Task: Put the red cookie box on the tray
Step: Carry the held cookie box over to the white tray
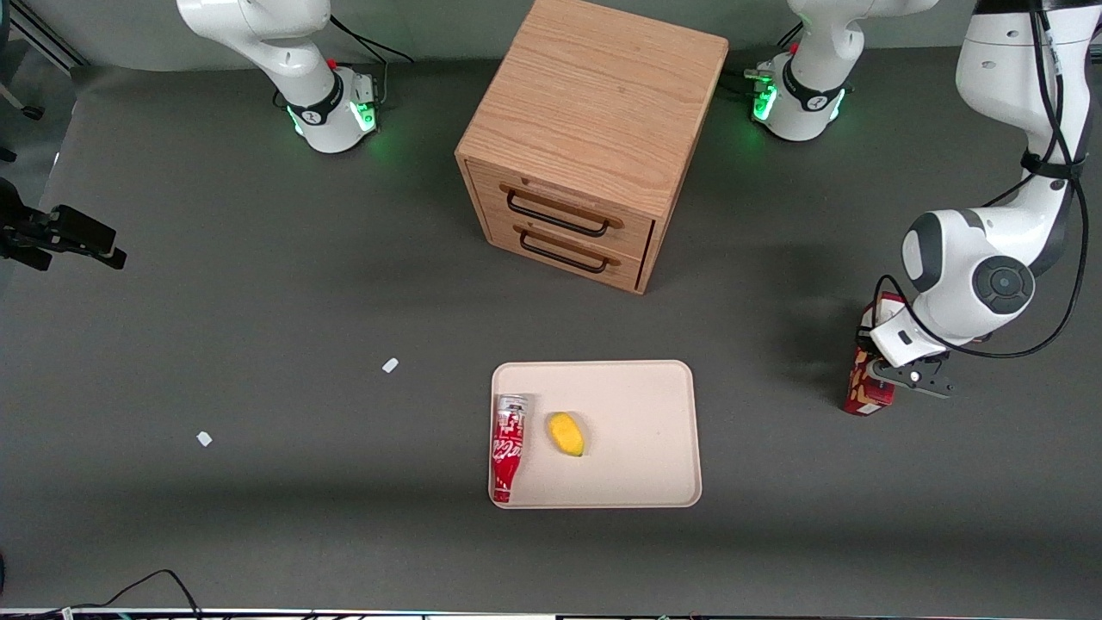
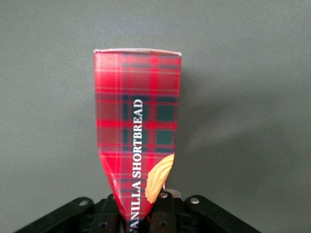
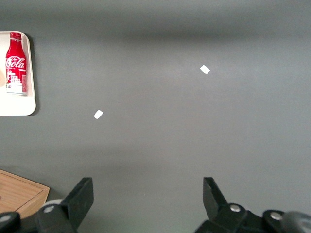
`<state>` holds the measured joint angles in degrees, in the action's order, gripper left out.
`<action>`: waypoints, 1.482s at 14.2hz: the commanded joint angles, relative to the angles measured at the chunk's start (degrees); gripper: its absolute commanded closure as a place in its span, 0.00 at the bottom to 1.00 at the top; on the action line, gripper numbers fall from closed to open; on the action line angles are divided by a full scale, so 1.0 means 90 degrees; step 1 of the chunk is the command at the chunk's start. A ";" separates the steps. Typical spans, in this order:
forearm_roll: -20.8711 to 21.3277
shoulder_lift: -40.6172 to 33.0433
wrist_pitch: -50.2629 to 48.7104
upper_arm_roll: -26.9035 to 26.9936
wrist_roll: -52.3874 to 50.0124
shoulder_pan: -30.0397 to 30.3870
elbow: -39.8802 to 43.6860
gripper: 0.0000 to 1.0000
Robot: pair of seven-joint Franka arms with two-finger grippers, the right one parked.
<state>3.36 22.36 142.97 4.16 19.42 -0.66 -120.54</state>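
Note:
The red cookie box (image 1: 864,386), a slim tartan carton with a cookie picture, is on its long side at the working arm's end of the table, well to the side of the tray. My left gripper (image 1: 895,375) is shut on it around the middle of its length. In the left wrist view the box (image 2: 138,131) reaches away from the gripper (image 2: 141,216), with the black fingers (image 2: 165,213) pressed on its sides. Whether its underside touches the table does not show. The beige tray (image 1: 641,413) lies nearer the front camera than the cabinet.
On the tray lie a red-and-white soda bottle (image 1: 508,443) and a small yellow fruit (image 1: 566,433); the bottle (image 3: 15,62) and tray corner (image 3: 17,109) also show in the right wrist view. A wooden two-drawer cabinet (image 1: 590,146) stands mid-table. Two white scraps (image 1: 390,365) (image 1: 204,438) lie toward the parked arm's end.

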 commanded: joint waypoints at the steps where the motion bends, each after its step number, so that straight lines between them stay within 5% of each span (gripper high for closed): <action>1: -0.0022 -0.0393 -0.1046 0.0007 0.0010 -0.0004 0.0499 1.00; 3: -0.0080 -0.0511 -0.2265 -0.0003 -0.0039 -0.0033 0.1289 1.00; 6: -0.0772 -0.0444 -0.4005 -0.0042 -0.0545 -0.0218 0.2666 1.00; 10: -0.0803 0.0083 -0.5512 -0.0596 -0.2212 -0.0532 0.4727 1.00; 15: -0.0793 0.1127 -0.4989 -0.1389 -0.4138 -0.0951 0.5794 1.00; 21: -0.0658 0.2505 -0.3827 -0.1390 -0.4433 -0.1654 0.6011 1.00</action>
<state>-3.51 40.88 107.64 -8.87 -18.68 -13.32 -70.49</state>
